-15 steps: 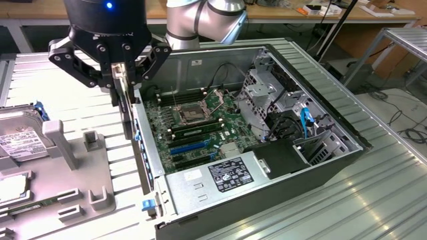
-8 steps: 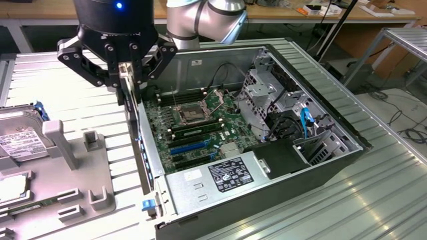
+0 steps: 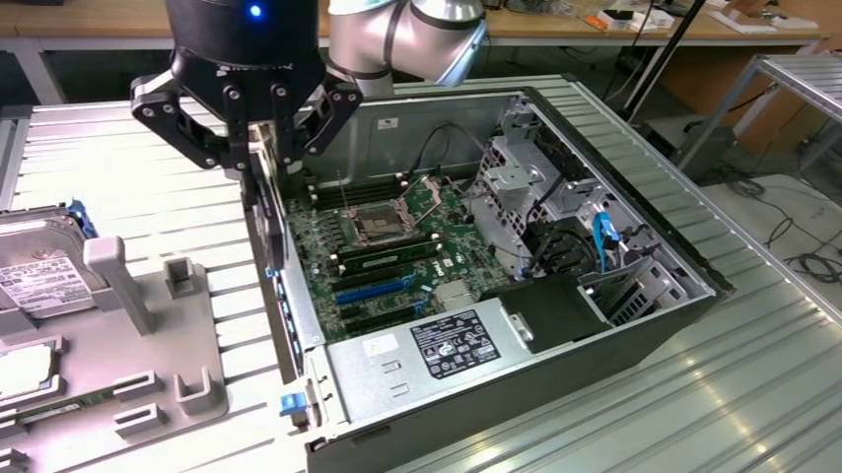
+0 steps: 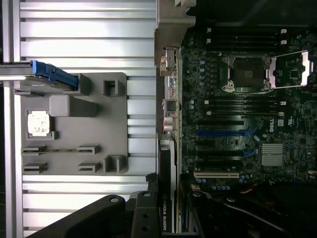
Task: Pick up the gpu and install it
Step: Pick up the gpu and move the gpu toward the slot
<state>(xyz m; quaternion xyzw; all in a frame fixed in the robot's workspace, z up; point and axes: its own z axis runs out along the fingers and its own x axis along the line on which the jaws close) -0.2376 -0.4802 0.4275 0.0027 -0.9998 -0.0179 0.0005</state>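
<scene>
Ribbed metal bench (image 3: 736,394), open PC case (image 3: 553,384), gripper (image 3: 259,126) clamped on the gpu (image 4: 166,213) hanging edge-on over the case's rear wall (image 3: 300,330): mid-carry I'd say, squaring it to the blue slot (image 3: 373,292) matters now.

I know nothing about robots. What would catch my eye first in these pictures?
An open desktop computer case lies on the ribbed metal table, its green motherboard bared. Over the case's edge at the exterior view's left hangs the black gripper, clamped on the gpu, a thin card held edge-on and labelled NVIDIA QUADRO. Further left sits a grey holder with a hard drive.
</scene>
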